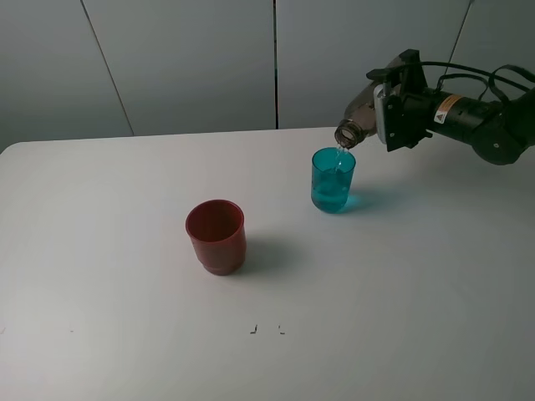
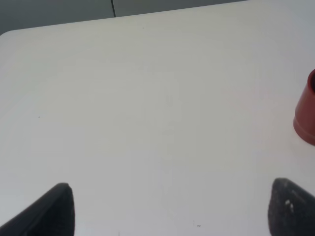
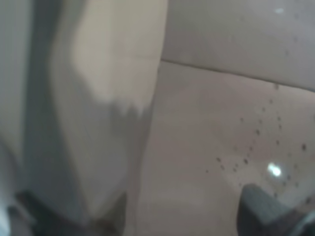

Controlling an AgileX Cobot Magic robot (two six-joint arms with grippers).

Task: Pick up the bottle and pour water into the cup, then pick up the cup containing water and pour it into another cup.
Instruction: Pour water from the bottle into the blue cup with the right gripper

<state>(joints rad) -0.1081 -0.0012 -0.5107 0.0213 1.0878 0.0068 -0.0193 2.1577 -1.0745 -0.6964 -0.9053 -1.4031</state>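
Note:
My right gripper (image 1: 391, 110) is shut on the smoky grey-brown bottle (image 1: 361, 109) and holds it tilted, neck down to the left. The bottle's mouth sits just above the far rim of the teal cup (image 1: 333, 180), and a thin stream of water falls into it. The teal cup stands upright and holds some water. The dark red cup (image 1: 216, 236) stands upright to its front left, apart from it. In the right wrist view the bottle (image 3: 197, 123) fills the picture, blurred. My left gripper (image 2: 170, 214) is open and empty over bare table, with the red cup (image 2: 306, 115) at the view's edge.
The white table (image 1: 100, 251) spreads around both cups. Grey wall panels (image 1: 192, 58) stand behind its far edge. Two small dark marks (image 1: 253, 328) lie near the front middle. The left arm does not show in the exterior view.

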